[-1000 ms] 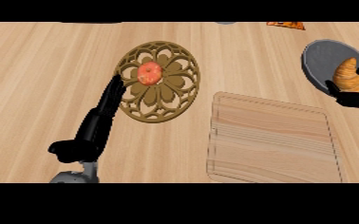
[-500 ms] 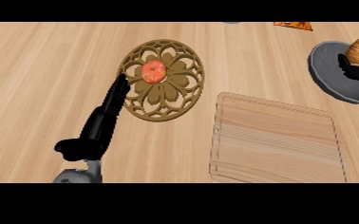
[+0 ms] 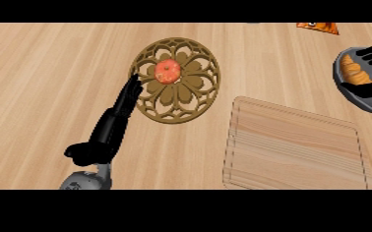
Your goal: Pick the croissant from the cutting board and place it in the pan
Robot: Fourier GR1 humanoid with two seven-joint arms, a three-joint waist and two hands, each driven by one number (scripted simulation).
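Basically done: croissant (image 3: 355, 70) lying in pan (image 3: 347, 87) at right edge, cutting board (image 3: 294, 147) bare, left hand (image 3: 115, 123) resting open on bench (image 3: 51, 78), right hand partly seen at the pan, nothing left but retreat.

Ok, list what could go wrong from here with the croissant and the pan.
1. The croissant already lies in the pan, but the pan is cut off by the view's right edge, so how it sits cannot be checked.
2. The left robot hand stretches beside the ornate brown trivet; a sideways move might nudge it and the orange fruit on it.
3. The right robot hand is only partly in view, at the pan by the croissant.
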